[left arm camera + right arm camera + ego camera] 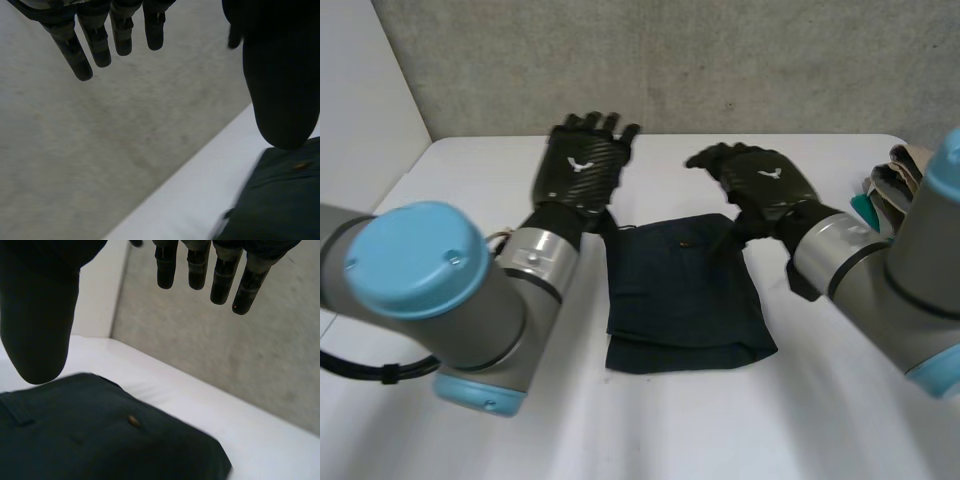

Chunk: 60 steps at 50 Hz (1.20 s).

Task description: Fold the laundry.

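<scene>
I see the dark navy trousers (682, 290) folded flat between my left robot hand (582, 165) and right robot hand (765, 185), both spread wide.

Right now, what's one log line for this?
dark cloth: folded, flat on table | left hand: open, holding nothing | right hand: open, holding nothing

Matt dark cloth of the folded garment (685, 290) with a small shiny metal stud (133, 421), smooth white table (470, 170) with a soft sheen, rough grey concrete-like wall (720, 60), left hand (582, 165) backed in carbon-fibre weave, right hand (765, 185) in matt black plastic
</scene>
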### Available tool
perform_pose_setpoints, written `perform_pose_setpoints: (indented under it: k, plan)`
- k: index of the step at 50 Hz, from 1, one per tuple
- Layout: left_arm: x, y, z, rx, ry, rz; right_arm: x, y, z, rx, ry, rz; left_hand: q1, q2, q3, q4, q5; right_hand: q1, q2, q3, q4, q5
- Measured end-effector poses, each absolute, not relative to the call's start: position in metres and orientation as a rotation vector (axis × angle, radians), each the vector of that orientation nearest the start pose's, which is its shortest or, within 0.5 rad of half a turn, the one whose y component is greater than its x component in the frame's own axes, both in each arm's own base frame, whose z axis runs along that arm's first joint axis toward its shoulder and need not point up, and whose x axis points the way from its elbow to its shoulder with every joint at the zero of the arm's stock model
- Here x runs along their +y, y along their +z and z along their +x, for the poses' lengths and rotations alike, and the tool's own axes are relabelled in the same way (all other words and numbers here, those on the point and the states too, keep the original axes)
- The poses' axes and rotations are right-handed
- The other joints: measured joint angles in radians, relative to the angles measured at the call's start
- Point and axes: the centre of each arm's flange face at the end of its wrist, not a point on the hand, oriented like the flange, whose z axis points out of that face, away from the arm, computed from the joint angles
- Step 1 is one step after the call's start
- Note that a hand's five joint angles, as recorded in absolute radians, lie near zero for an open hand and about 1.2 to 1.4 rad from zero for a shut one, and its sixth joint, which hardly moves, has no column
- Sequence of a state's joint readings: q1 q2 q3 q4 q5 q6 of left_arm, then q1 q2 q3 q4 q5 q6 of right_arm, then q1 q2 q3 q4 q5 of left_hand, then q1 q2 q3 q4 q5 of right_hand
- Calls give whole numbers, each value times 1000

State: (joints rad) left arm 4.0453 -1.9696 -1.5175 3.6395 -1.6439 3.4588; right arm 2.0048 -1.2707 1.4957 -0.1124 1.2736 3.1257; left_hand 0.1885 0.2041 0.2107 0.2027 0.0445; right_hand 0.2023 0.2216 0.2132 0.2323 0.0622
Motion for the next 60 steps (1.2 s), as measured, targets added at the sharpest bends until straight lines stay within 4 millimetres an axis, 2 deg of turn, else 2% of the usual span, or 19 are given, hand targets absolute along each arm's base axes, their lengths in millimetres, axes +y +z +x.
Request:
perform_pose_setpoints:
  k: [5, 10, 15, 17, 19, 22, 27, 30, 33, 41, 42, 45, 50, 51, 54, 56, 58, 59, 60]
  plan:
    - [-232, 220, -367, 2157, -2457, 1035, -276, 230, 284, 2031, -1614, -667, 0, 0, 0, 0, 0, 0, 0, 0, 0, 0]
    - [-237, 187, -381, 2341, -2225, 1114, -292, 198, 288, 2155, -1499, -734, 0, 0, 0, 0, 0, 0, 0, 0, 0, 0]
    - [-241, 152, -380, 2436, -1990, 1150, -302, 165, 294, 2228, -1424, -851, 0, 0, 0, 0, 0, 0, 0, 0, 0, 0]
    - [-241, 147, -379, 2445, -1958, 1156, -303, 161, 294, 2235, -1419, -869, 0, 0, 0, 0, 0, 0, 0, 0, 0, 0]
    - [-240, 129, -375, 2464, -1845, 1186, -306, 143, 295, 2265, -1404, -952, 0, 0, 0, 0, 0, 0, 0, 0, 0, 0]
    - [-239, 119, -373, 2462, -1780, 1216, -307, 133, 294, 2290, -1411, -1024, 0, 0, 0, 0, 0, -12, 0, 0, 0, 0]
    - [-238, 116, -370, 2442, -1746, 1246, -309, 129, 292, 2315, -1448, -1119, -27, -3, -19, -2, 0, -44, -14, -11, 0, 0]
    - [-237, 122, -370, 2426, -1763, 1253, -309, 138, 290, 2311, -1501, -1155, -27, -5, -22, -3, 0, -52, -15, -12, 0, 0]
    - [-238, 145, -371, 2394, -1850, 1234, -309, 159, 289, 2273, -1588, -1150, -27, -5, -22, -3, 0, -52, -15, -12, 0, -5]
    - [-238, 220, -365, 2283, -2114, 1163, -299, 210, 282, 2136, -1829, -1054, -27, -5, -22, -3, -1, -52, -15, -12, 0, -5]
    - [-237, 235, -362, 2261, -2165, 1166, -291, 219, 279, 2106, -1873, -1036, -27, -5, -22, -3, -1, -52, -15, -12, 0, -5]
    - [-233, 260, -356, 2227, -2253, 1209, -276, 227, 274, 2077, -1907, -1023, -26, -5, -22, -3, -1, -52, -15, -12, 0, -5]
    - [-221, 287, -347, 2202, -2348, 1346, -252, 221, 268, 2072, -1888, -1027, -26, -5, -22, -3, -1, -52, -15, -12, 0, -5]
    - [-216, 292, -344, 2212, -2361, 1403, -238, 209, 268, 2073, -1859, -1038, -26, -5, -22, -3, -1, -52, -15, -12, 0, -5]
    - [-213, 295, -342, 2228, -2361, 1444, -230, 201, 268, 2070, -1843, -1045, -26, -5, -22, -3, -1, -52, -15, -12, 0, -5]
    - [-207, 296, -338, 2292, -2333, 1539, -211, 180, 270, 2047, -1816, -1064, -26, -5, -22, -3, -1, -52, -15, -12, 0, -5]
    - [-204, 295, -337, 2327, -2311, 1575, -208, 175, 271, 2041, -1812, -1068, -26, -5, -22, -3, -2, -52, -15, -12, 0, -5]
    - [-203, 294, -337, 2350, -2294, 1593, -200, 159, 273, 2026, -1796, -1084, -26, -5, -22, -3, -1, -52, -15, -12, 0, -5]
    - [-202, 293, -337, 2364, -2285, 1602, -197, 153, 275, 2023, -1786, -1092, -26, -5, -22, -3, -1, -52, -15, -12, 0, -5]
